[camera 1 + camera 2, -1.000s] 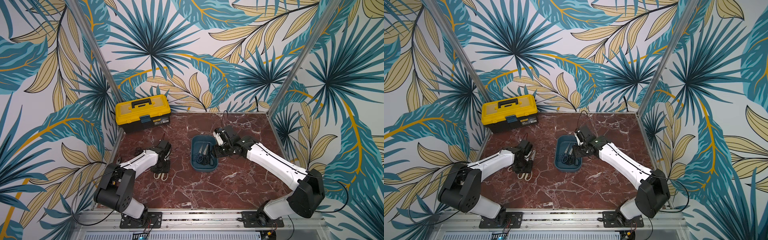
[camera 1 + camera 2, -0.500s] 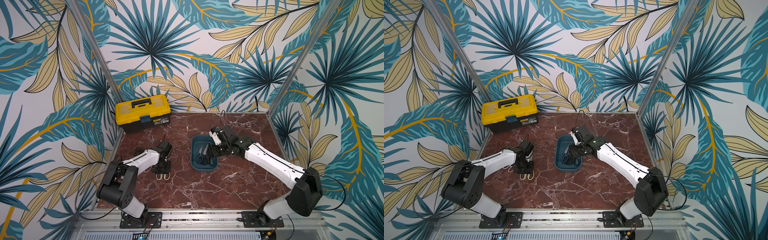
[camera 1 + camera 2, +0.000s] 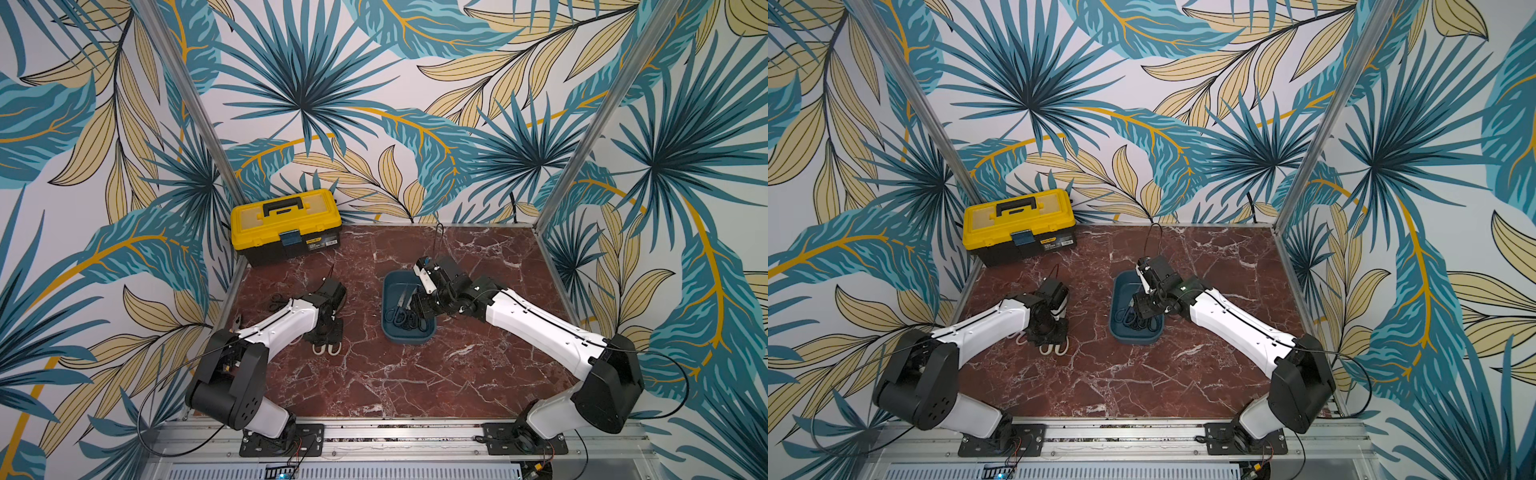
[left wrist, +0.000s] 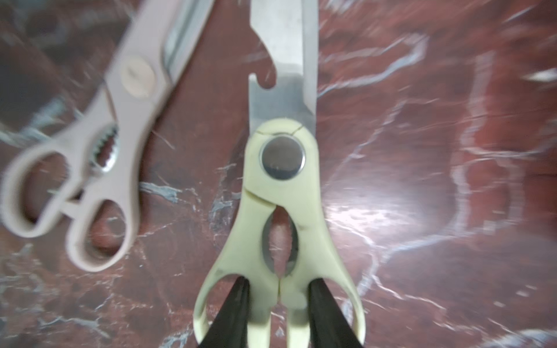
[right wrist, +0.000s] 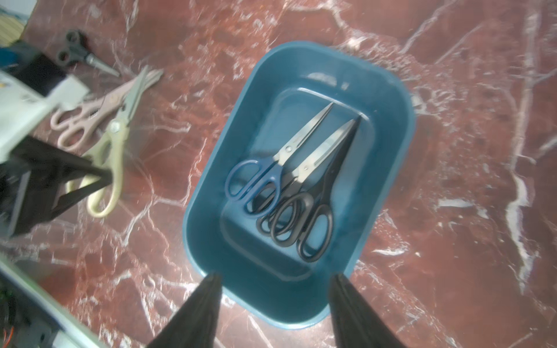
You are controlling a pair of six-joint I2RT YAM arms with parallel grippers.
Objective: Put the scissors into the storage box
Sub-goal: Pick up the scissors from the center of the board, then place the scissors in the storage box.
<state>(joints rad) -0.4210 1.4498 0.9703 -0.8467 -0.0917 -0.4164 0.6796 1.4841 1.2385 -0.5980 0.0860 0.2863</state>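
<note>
1. table: red marble top, on which all the items are set.
2. toolbox: yellow and black, lid shut, placed at the far left corner.
3. storage box: blue, placed mid-table. The blue-handled scissors and black-handled scissors are laid inside, handles toward the near end.
4. right gripper: held over the box's near end, jaws parted, nothing grasped.
5. left gripper: clamped on the handles of the cream-handled scissors, left of the box.
6. pink-handled scissors: laid just beside the cream pair.
7. small black scissors: laid farther left.
</note>
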